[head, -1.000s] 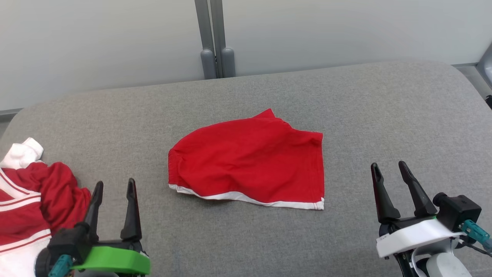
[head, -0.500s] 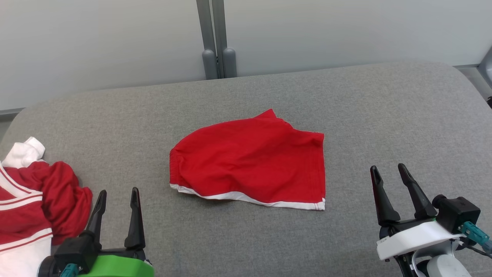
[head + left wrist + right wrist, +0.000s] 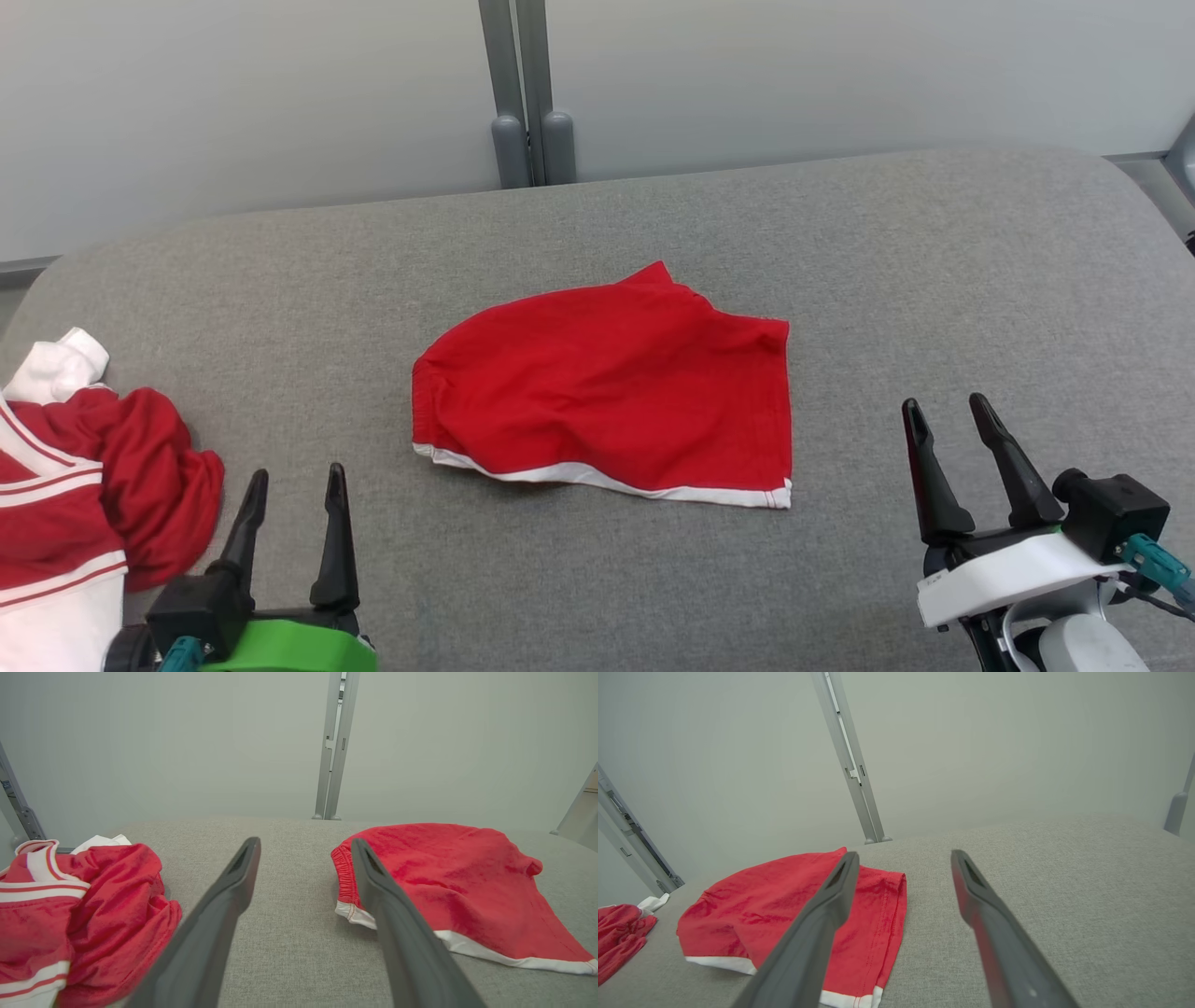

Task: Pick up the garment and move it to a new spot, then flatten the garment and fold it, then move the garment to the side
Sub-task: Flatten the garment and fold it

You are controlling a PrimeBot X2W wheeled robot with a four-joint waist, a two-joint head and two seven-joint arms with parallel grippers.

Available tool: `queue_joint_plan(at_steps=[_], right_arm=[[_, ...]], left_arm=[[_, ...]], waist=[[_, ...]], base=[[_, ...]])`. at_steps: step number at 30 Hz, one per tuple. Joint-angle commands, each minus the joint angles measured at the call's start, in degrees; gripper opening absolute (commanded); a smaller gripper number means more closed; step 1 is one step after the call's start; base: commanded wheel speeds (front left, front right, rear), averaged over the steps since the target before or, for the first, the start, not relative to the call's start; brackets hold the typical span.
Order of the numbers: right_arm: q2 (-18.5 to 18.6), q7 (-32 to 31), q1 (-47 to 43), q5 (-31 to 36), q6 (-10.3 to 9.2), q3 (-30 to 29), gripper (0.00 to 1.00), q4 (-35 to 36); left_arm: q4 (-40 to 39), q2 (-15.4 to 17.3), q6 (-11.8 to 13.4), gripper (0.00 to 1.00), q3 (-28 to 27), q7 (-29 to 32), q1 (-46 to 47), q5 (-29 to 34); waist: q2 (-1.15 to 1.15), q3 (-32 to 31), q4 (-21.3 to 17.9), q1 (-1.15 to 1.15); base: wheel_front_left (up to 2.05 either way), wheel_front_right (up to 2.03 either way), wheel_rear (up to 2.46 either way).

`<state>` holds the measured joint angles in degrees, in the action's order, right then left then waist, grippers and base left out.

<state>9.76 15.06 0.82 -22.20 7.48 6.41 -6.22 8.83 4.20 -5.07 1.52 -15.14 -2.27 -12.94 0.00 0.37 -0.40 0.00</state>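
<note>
Left of red shorts [image 3: 607, 411], edge-cropped jersey [image 3: 84, 485]

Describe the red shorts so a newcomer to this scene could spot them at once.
Start at the wide grey fabric surface. Near its middle lie the red shorts, edged with a white hem. Unlike the crumpled red-and-white garment at the left edge, they lie alone.

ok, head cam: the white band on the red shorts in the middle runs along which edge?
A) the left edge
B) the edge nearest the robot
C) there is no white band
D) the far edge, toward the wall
B: the white band runs along the near edge of the red shorts, while the far and left edges are plain red.
</note>
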Motion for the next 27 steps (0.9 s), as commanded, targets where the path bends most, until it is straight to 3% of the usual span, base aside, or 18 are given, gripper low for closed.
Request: queue_joint_plan(at_steps=[1, 6, 15, 27], right_arm=[[0.55, 0.15, 0.51, -0.55, 0.02, 0.37, 1.0, -0.6], [2.38, -0.9, 2.01, -2.42, 0.02, 4.49, 1.0, -5.26], [4.75, -11.36, 9.22, -9.99, 0.02, 14.91, 1.0, -13.33], [5.23, -14.28, 15.07, -13.57, 0.02, 21.25, 1.0, -19.2]], left_arm=[[1.36, -0.04, -0.44, 1.0, 0.1, 0.42, 0.55, 0.19], [3.53, 1.38, -1.36, 1.0, 2.19, 6.13, 2.07, -1.75], [3.36, 6.75, -2.37, 1.0, 7.59, 16.17, 6.22, -7.17], [5.27, 14.04, -2.44, 1.0, 17.8, 17.42, 14.01, -14.49]], waist=[[0.0, 0.18, 0.13, 0.0], [0.0, 1.5, 0.57, 0.0], [0.0, 6.2, 1.65, 0.0], [0.0, 10.46, 2.18, 0.0]], base=[[0.0, 0.0, 0.0], [0.0, 0.0, 0.0], [0.0, 0.0, 0.0], [0.0, 0.0, 0.0]])
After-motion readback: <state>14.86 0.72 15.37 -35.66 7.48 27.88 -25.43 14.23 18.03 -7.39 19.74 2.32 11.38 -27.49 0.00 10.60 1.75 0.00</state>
